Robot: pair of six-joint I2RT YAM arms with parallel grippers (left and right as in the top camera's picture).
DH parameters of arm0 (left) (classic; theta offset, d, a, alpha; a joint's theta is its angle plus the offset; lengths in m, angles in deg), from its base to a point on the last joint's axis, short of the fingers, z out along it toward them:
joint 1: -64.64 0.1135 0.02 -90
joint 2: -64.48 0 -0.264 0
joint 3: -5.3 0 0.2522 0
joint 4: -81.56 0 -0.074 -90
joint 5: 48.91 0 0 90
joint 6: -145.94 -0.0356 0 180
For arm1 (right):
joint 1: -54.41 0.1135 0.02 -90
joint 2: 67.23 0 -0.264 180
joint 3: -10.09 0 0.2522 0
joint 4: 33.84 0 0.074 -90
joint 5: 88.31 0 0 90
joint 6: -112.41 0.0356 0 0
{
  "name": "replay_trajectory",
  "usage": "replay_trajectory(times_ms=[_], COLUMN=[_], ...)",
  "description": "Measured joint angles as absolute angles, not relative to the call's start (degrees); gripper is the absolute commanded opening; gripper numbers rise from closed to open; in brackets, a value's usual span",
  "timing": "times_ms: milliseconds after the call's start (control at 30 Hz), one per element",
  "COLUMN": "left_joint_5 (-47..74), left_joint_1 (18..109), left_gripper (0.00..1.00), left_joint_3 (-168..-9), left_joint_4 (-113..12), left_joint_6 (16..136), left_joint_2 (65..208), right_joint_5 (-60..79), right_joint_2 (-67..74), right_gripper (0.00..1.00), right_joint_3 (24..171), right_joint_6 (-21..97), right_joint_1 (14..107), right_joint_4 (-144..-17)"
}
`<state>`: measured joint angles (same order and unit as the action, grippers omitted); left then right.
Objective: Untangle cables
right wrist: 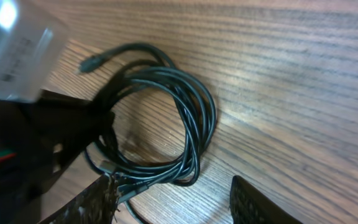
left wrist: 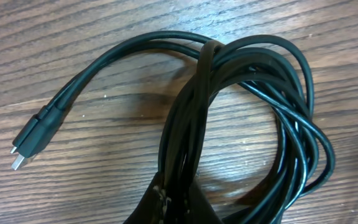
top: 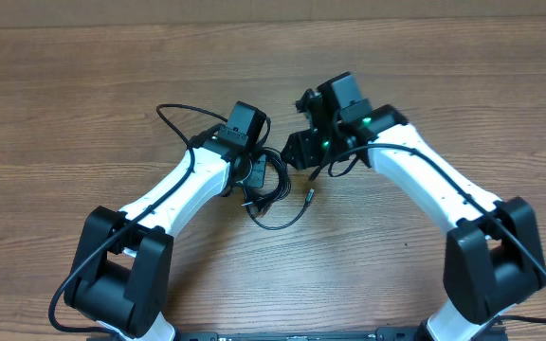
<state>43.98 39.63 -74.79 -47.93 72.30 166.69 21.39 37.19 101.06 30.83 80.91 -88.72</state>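
Overhead: cables [top: 273, 199] bunched mid-desk [top: 64, 104] between the two arms, mostly hidden under the wrists. One plug end pokes out on the right.

Left wrist: left claw [left wrist: 166, 208] cut off at the bottom edge, clamped tight on the bundle. Thin black cords in overlapping loops, dark band across them, two plugs [left wrist: 33, 140] side by side at left.

Right wrist: right claw [right wrist: 176, 208] shows only its tips, spread apart, holding nothing. Coil lies just ahead. The blurry left arm covers the coil's left side.

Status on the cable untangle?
Left gripper shut on cables. Right gripper open beside them, gripping nothing. Cables bunched in loops on table. Nothing blocking in view.
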Motion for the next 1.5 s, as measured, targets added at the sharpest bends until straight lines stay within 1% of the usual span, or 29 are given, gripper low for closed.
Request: replay_trajectory(times_ms=[367, 500, 733, 833, 900, 1000, 1067, 1167, 1200, 1333, 1367, 1400, 1500], left_joint_5=[45.67, 45.71, 45.89, 45.89, 45.89, 45.89, 45.89, 45.89, 45.89, 45.89, 45.86, 45.86, 45.84], left_joint_1=[39.63, 39.63, 39.63, 39.63, 39.63, 39.63, 39.63, 39.63, 39.63, 39.63, 39.63, 39.63, 39.63], left_gripper=[0.04, 0.04, 0.04, 0.04, 0.04, 0.04, 0.04, 0.04, 0.04, 0.04, 0.04, 0.04, 0.04], left_joint_3=[-74.33, -74.33, -74.26, -74.26, -74.22, -74.17, -74.17, -74.17, -74.17, -74.17, -74.17, -74.17, -74.17], left_joint_4=[-48.02, -48.17, -48.28, -48.28, -48.28, -48.19, -47.93, -47.47, -47.4, -47.16, -47.16, -47.19, -47.06], left_joint_6=[72.32, 72.72, 73.13, 73.35, 73.59, 73.7, 73.83, 73.98, 73.98, 73.98, 73.98, 73.98, 73.98], left_joint_2=[166.69, 166.69, 166.69, 166.69, 166.69, 166.69, 166.69, 166.69, 166.69, 166.69, 166.69, 166.69, 166.69], right_joint_5=[15.95, 15.93, 16.41, 15.86, 15.58, 14.99, 14.75, 13.98, 13.7, 13.63, 13.76, 13.92, 14.38], right_joint_2=[41.56, 43.53, 46.54, 47.0, 47.18, 47.44, 47.53, 47.53, 47.53, 47.55, 47.55, 47.55, 47.55], right_gripper=[0.57, 0.57, 0.55, 0.48, 0.4, 0.31, 0.29, 0.29, 0.27, 0.16, 0.08, 0.04, 0.04], right_joint_3=[101.02, 101.02, 100.98, 100.98, 100.98, 100.98, 100.98, 100.67, 100.36, 98.33, 98.2, 98.07, 98.03], right_joint_6=[37.5, 41.48, 44.47, 46.02, 46.75, 47.34, 47.84, 49.7, 50.2, 52.23, 52.3, 52.47, 52.54], right_joint_1=[84.15, 84.24, 86.55, 87.41, 87.52, 87.49, 87.47, 87.45, 87.45, 87.49, 87.54, 87.56, 87.58], right_joint_4=[-87.06, -87.02, -87.02, -87.17, -87.1, -86.93, -86.91, -86.71, -86.49, -84.5, -84.37, -84.22, -84.07])
